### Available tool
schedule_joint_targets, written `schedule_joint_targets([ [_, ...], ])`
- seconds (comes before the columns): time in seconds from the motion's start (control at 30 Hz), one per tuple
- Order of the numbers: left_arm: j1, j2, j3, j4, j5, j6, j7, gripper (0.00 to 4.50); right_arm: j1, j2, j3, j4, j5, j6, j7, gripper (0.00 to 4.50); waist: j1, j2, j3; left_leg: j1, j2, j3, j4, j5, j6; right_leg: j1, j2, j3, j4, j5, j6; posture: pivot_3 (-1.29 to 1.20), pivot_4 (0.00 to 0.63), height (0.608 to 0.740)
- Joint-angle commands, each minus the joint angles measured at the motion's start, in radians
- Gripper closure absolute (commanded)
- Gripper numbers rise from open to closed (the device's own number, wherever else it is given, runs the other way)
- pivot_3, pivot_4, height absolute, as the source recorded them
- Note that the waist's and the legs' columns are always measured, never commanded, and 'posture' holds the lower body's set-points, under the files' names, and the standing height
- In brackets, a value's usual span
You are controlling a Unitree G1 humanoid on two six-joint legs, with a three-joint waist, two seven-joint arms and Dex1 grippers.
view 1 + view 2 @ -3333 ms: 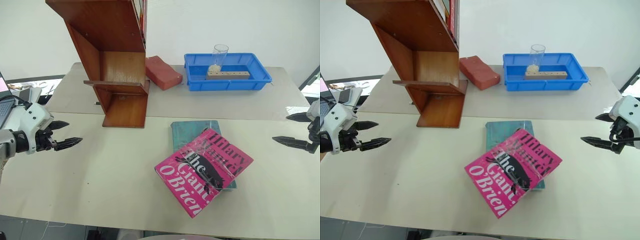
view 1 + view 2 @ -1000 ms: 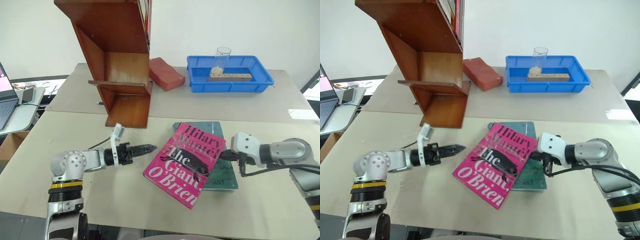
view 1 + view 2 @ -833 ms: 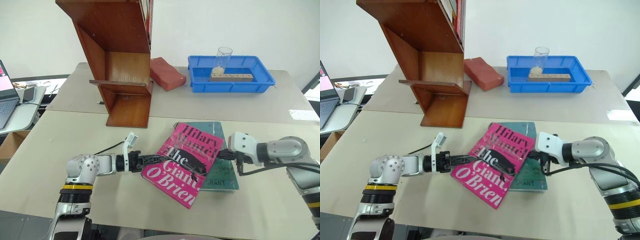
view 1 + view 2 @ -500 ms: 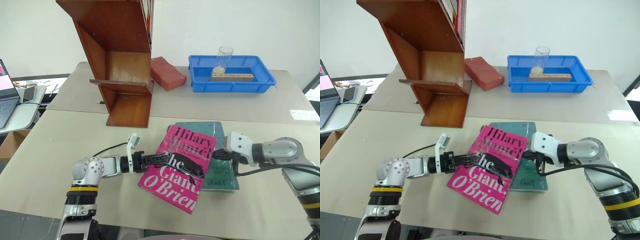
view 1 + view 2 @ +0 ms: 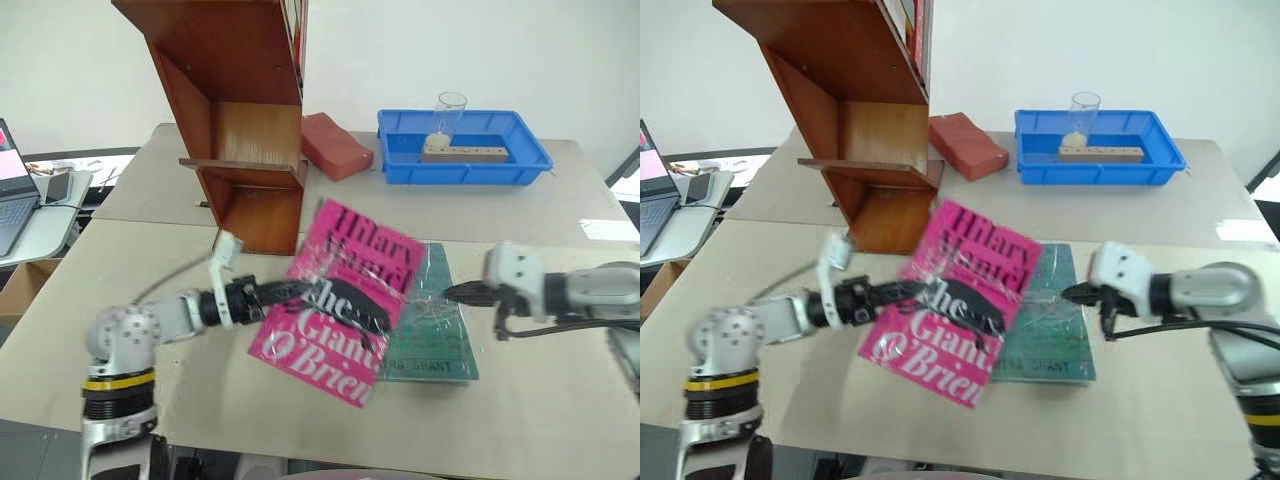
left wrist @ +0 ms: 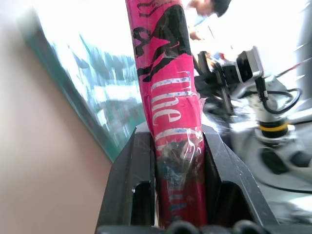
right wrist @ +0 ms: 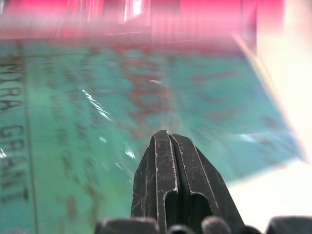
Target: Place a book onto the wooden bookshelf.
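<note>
Pink book (image 5: 343, 296) tilts clamped in left gripper (image 5: 290, 291) above teal book (image 5: 432, 335).

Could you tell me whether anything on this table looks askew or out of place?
The wooden bookshelf stands upright. The book is tilted up off the table, clamped in the left gripper. Nothing is spilled.

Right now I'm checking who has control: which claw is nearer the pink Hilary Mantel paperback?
Left. The left claw is clamped on the pink paperback's edge, holding it tilted off the table. The right claw, shut, sits apart beyond its far edge, over the teal Mira Grant book.
</note>
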Motion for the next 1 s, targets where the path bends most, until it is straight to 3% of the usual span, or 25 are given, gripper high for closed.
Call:
schedule_joint_targets([
  [0.03,-0.1,0.089,-0.119,-0.162,0.175,-0.283,-0.109,3.88,0.013,-0.037,-0.119,-0.063,0.07,0.049,0.01,4.5,0.002,0.0,0.0,0.0,0.0,0.0,0.0,-0.002,-0.002,0.0,0.0,0.0,-0.001,0.0,0.0,0.0,0.15,0.673],
  [0.2,-0.261,0.087,-0.254,-0.181,0.475,-0.691,-0.093,3.88,-0.022,-0.049,-0.208,-0.131,0.189,0.159,-0.012,4.5,0.008,0.001,0.0,-0.002,-0.001,0.0,0.0,-0.003,-0.005,0.001,0.0,0.002,-0.005,0.001,0.0,0.0,0.15,0.673],
  [0.3,-0.377,0.118,-0.32,-0.079,0.763,-1.099,-0.077,3.88,-0.101,-0.038,-0.273,-0.168,0.333,0.295,-0.067,4.5,0.004,0.002,0.001,-0.006,-0.001,0.0,0.0,0.0,0.001,0.002,0.0,0.002,-0.005,0.002,-0.001,0.0,0.15,0.673],
  [0.37,-0.444,0.132,-0.333,0.006,0.875,-1.306,-0.066,3.88,-0.148,-0.043,-0.289,-0.18,0.394,0.354,-0.097,4.5,0.003,0.003,0.001,-0.007,-0.001,0.0,0.0,0.0,0.001,0.001,0.001,0.003,-0.005,0.002,-0.001,0.0,0.15,0.673],
  [0.5,-0.516,0.173,-0.346,0.16,1.016,-1.557,-0.046,3.88,-0.211,-0.045,-0.279,-0.191,0.451,0.408,-0.146,4.5,0.006,0.003,0.001,-0.006,-0.001,0.0,-0.001,0.0,0.002,0.002,0.001,0.003,-0.008,0.002,-0.001,0.0,0.15,0.673],
  [0.77,-0.578,0.36,-0.385,0.428,1.236,-1.731,-0.058,3.88,-0.446,-0.036,-0.181,-0.145,0.467,0.399,-0.24,4.5,-0.002,0.007,0.003,-0.009,0.0,0.001,-0.002,0.0,0.002,-0.004,0.001,0.003,-0.007,0.003,0.001,0.0,0.15,0.673],
  [1.0,-0.574,0.439,-0.435,0.557,1.277,-1.765,-0.123,3.88,-0.587,-0.012,-0.082,-0.104,0.452,0.37,-0.226,4.5,0.003,0.01,0.001,-0.014,0.002,0.004,-0.001,0.0,0.003,-0.018,0.002,0.003,0.004,0.003,0.001,0.0,0.15,0.673],
])
